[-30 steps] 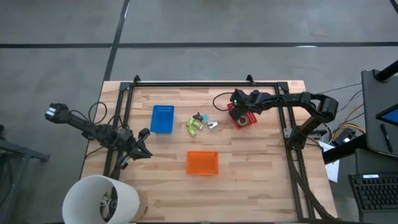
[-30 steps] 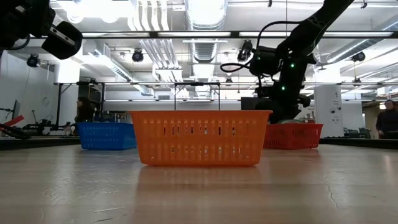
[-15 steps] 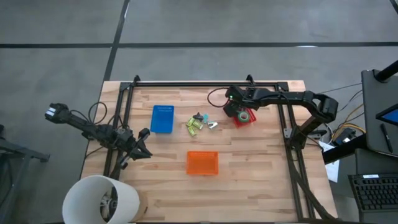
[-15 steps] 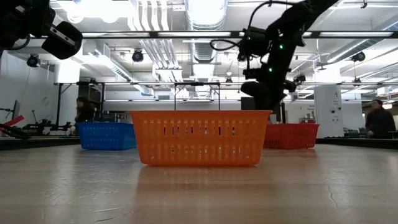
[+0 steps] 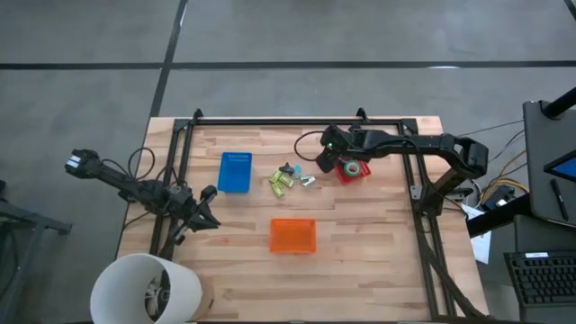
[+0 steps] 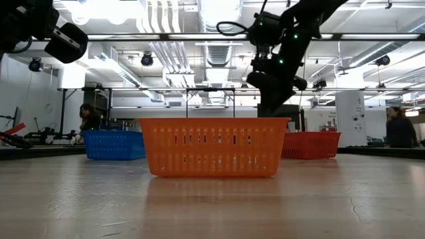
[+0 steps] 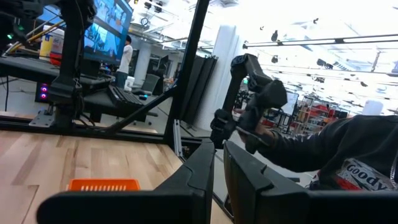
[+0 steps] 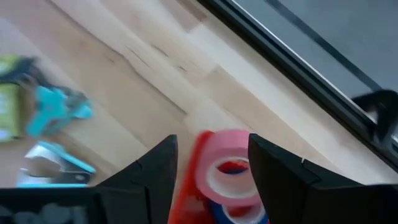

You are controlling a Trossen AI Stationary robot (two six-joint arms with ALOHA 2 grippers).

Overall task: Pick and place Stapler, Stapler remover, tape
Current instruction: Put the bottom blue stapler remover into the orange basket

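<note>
My right gripper (image 5: pixel 322 164) is open and hangs above the table between the red bin (image 5: pixel 343 174) and the pile of office items (image 5: pixel 290 177). In the right wrist view its fingers (image 8: pixel 212 142) frame a pink tape roll (image 8: pixel 227 169), which stands on a blue roll (image 8: pixel 239 214) inside the red bin; no finger touches it. A green roll (image 5: pixel 356 168) lies in the same bin. The pile holds yellow-green staplers (image 5: pixel 281 183), a dark piece (image 5: pixel 288 169) and teal and silver removers (image 8: pixel 53 112). My left gripper (image 5: pixel 205 212) waits shut by the table's left edge.
A blue bin (image 5: pixel 235 171) sits left of the pile and an orange basket (image 5: pixel 292 236) stands near the table's middle. A black frame rail (image 5: pixel 297 121) runs along the far edge. A white round shade (image 5: pixel 144 288) overlaps the near left corner. People (image 6: pixel 397 126) stand in the room behind.
My right gripper has moved from above the red bin toward the table's left, toward the pile, and has risen. The green roll in the red bin, covered by the gripper before, now shows.
</note>
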